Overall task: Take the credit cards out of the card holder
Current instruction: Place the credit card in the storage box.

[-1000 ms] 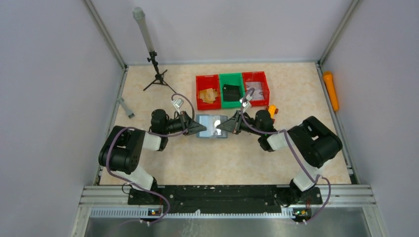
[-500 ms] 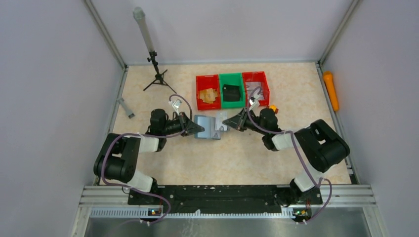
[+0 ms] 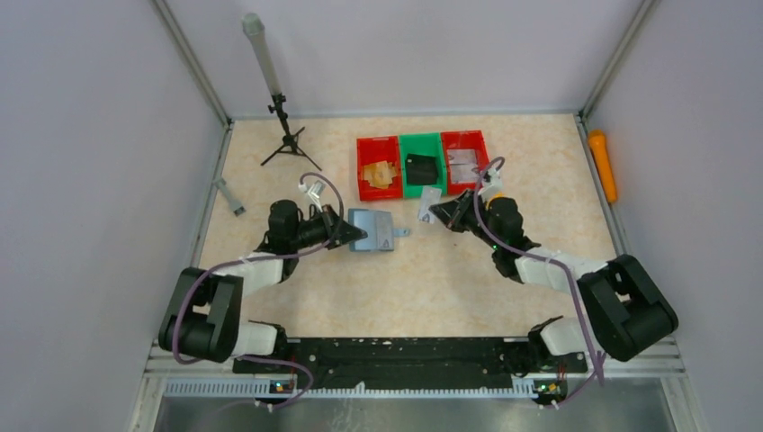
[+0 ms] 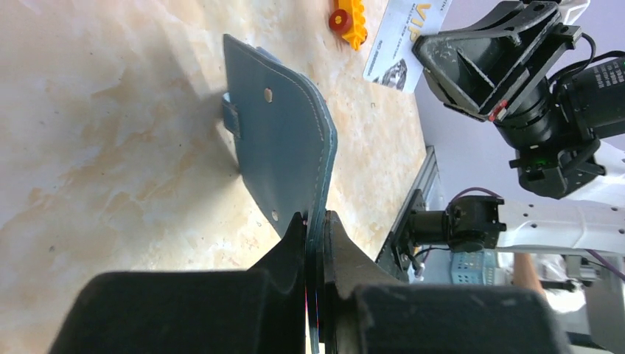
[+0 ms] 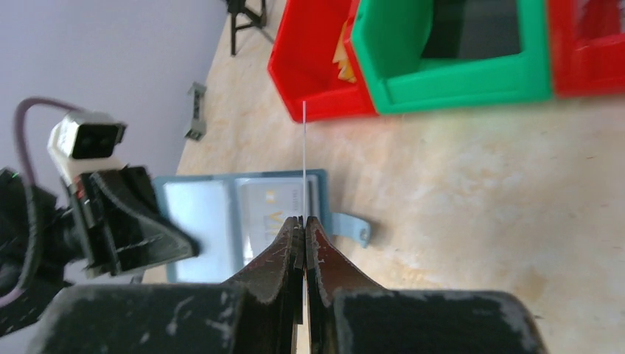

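Observation:
The slate-teal card holder is held open above the table, closure tab to the right. My left gripper is shut on its left edge; the left wrist view shows the jaws clamped on the flap. My right gripper is shut on a white VIP credit card, held in the air clear of the holder, right of it and in front of the green bin. In the right wrist view that card shows edge-on. Another card sits inside the holder.
Three bins stand behind: red, green, red. A black tripod is at the back left, a grey piece at the left edge and an orange cylinder along the right wall. A small orange toy lies near the right arm.
My right gripper pulled the white card out of the holder and carried it right and back toward the bins. The left gripper drew the holder slightly left.

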`<action>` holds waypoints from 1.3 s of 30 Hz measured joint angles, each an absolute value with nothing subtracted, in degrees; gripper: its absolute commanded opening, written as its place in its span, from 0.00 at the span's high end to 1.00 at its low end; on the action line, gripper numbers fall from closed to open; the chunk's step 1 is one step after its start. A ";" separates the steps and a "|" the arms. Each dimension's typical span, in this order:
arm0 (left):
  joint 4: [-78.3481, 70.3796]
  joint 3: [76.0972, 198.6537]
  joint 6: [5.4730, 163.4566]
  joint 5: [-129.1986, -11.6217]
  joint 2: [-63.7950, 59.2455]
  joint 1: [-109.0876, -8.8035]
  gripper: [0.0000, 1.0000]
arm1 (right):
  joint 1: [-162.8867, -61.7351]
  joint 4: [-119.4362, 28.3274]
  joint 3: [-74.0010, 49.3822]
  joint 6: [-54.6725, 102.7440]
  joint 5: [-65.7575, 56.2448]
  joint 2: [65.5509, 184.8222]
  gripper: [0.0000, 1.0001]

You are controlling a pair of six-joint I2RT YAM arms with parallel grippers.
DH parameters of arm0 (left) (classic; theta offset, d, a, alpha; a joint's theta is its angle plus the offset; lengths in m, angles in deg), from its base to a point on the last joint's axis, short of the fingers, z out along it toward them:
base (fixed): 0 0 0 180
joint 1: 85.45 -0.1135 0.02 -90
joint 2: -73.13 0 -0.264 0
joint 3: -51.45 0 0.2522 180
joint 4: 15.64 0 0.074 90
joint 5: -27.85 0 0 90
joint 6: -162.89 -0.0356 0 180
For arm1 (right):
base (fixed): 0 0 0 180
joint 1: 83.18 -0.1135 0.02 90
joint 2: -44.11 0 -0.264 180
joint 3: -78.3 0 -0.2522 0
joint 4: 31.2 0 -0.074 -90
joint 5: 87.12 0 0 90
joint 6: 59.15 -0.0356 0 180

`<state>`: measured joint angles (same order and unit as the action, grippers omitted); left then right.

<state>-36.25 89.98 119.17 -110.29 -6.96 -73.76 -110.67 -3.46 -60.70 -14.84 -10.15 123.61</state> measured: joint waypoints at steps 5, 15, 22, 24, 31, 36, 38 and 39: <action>-32.58 88.34 116.22 -106.25 0.60 -73.78 1.00 | -110.65 -7.35 -61.18 -13.14 0.12 118.65 1.00; -30.41 88.08 115.80 -104.65 1.25 -73.78 1.00 | -110.49 -18.37 -55.91 -15.83 19.38 117.51 1.00; -30.31 88.01 115.84 -104.61 1.23 -73.78 1.00 | -110.47 -18.15 -50.49 -22.01 30.19 120.48 1.00; -30.31 88.01 115.84 -104.61 1.23 -73.76 1.00 | -110.47 -16.58 -49.05 -24.61 32.47 122.15 1.00; -30.28 88.01 115.93 -104.61 1.10 -73.78 1.00 | -109.12 -10.70 -45.88 -36.09 36.14 133.21 1.00; -30.28 88.01 115.98 -104.50 0.97 -73.76 1.00 | -106.95 -10.61 -41.01 -42.77 36.03 140.05 1.00; -30.26 88.01 115.98 -104.50 0.97 -73.78 1.00 | -106.60 -10.68 -39.45 -44.83 36.75 141.60 1.00; -30.26 88.01 115.98 -104.50 0.97 -73.78 1.00 | -106.52 -10.70 -38.86 -45.81 37.15 142.23 1.00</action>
